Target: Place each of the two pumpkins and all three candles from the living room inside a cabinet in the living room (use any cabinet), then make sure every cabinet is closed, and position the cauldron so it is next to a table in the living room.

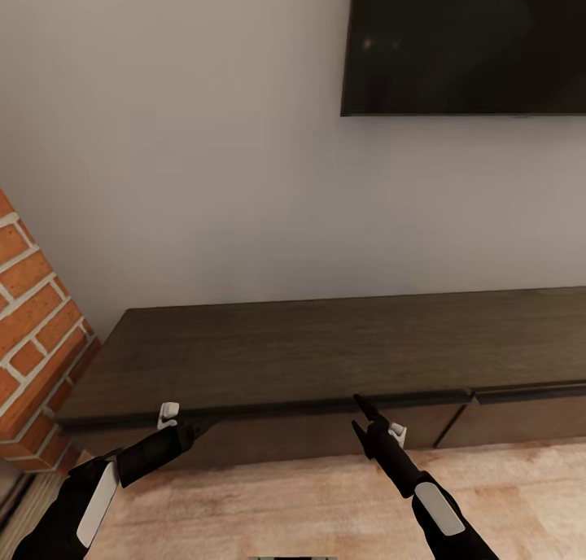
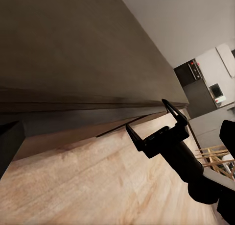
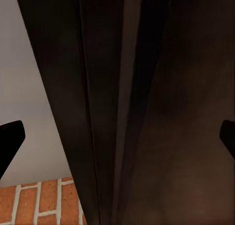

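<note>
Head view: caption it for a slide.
Both grippers, left and right, at the closed dark cabinet's front edge.

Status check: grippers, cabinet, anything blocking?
Both grippers empty at the cabinet front edge: left gripper, right gripper open. Drawer fronts look shut. Nothing in the way.

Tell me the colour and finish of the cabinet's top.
Dark brown with a wood grain; the cabinet shows best in the head view.
</note>
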Motion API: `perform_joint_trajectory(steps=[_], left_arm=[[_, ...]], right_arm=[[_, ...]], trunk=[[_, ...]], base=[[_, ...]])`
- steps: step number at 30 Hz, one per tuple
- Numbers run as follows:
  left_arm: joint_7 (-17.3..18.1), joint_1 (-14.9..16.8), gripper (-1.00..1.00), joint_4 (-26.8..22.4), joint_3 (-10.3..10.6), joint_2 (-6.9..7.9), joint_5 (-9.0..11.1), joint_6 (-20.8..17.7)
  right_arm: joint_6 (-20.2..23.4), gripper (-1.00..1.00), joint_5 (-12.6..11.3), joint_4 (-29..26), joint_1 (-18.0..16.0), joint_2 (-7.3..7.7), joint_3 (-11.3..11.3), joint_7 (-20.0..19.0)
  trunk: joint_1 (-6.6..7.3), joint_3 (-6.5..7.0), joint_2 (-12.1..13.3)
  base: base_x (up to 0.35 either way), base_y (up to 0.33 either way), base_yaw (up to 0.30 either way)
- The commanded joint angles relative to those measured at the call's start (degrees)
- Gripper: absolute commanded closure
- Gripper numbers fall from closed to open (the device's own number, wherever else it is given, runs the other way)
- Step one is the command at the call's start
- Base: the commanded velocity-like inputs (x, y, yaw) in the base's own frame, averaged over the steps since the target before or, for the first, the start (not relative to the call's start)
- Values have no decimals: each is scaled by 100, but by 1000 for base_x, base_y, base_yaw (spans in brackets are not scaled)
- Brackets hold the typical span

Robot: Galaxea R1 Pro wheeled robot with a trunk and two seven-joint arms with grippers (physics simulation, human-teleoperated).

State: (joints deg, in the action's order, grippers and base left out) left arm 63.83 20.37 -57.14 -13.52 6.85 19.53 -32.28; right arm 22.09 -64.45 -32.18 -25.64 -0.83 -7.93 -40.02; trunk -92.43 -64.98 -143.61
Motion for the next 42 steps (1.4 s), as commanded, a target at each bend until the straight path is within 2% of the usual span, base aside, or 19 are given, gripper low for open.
perform_joint_trajectory(steps=[1, 10, 11, 42], left_arm=[[9, 2, -100, 1, -1, 1, 25, -50], [7, 2, -100, 1, -1, 1, 25, -50], [7, 2, -100, 1, -1, 1, 25, -50], [7, 2, -100, 1, -1, 1, 25, -49]], right_arm=[[50, -100, -32, 1, -3, -5, -24, -6], [50, -100, -32, 1, -3, -5, -24, -6], [50, 100, -32, 1, -3, -5, -24, -6], [50, 100, -32, 1, -3, -5, -24, -6]], trunk=[[1, -5, -2], [1, -5, -2], [1, -5, -2], [1, -5, -2]], base=[[88, 17, 0], [69, 16, 0], [9, 2, 0], [-24, 0, 0]])
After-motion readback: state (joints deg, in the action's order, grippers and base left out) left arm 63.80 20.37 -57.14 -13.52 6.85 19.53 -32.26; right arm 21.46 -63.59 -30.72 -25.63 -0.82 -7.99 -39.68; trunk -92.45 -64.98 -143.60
